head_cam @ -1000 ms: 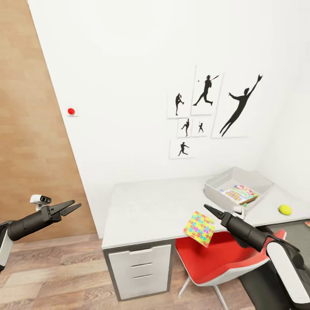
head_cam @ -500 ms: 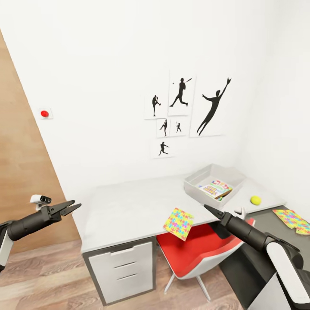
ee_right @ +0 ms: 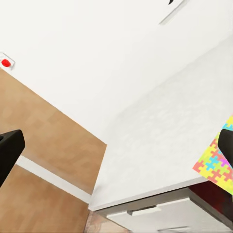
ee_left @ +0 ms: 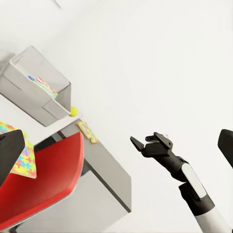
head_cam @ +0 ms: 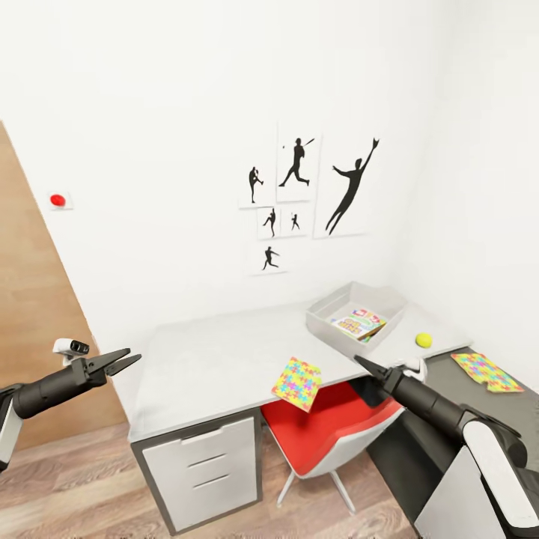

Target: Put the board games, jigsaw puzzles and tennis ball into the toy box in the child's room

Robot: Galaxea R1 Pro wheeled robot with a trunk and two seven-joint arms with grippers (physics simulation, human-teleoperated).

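Observation:
The light grey toy box [head_cam: 323, 317] stands at the far right of the table [head_cam: 217, 359], with a board game [head_cam: 359, 323] lying inside. A tennis ball [head_cam: 424, 340] rests on the table just right of the box. One jigsaw puzzle [head_cam: 297, 382] overhangs the table's front edge above the chair. The other jigsaw puzzle [head_cam: 486, 372] lies on the lower dark cabinet. My left gripper [head_cam: 123, 361] is open in the air left of the table. My right gripper [head_cam: 361, 364] is open and empty near the table's front edge, right of the overhanging puzzle. The left wrist view shows the toy box [ee_left: 36, 87] and ball [ee_left: 73, 111].
A red chair [head_cam: 329, 430] sits tucked under the table, beside a white drawer unit [head_cam: 206, 468]. Baseball silhouette posters [head_cam: 299, 195] hang on the white wall. A brown wood panel [head_cam: 37, 337] stands at the left, with a red wall button [head_cam: 58, 200] near it. Below is wood plank flooring.
The whole picture has shifted left as the camera turned, bringing the dark cabinet and its puzzle into sight. Both arms hold the same pose in the picture.

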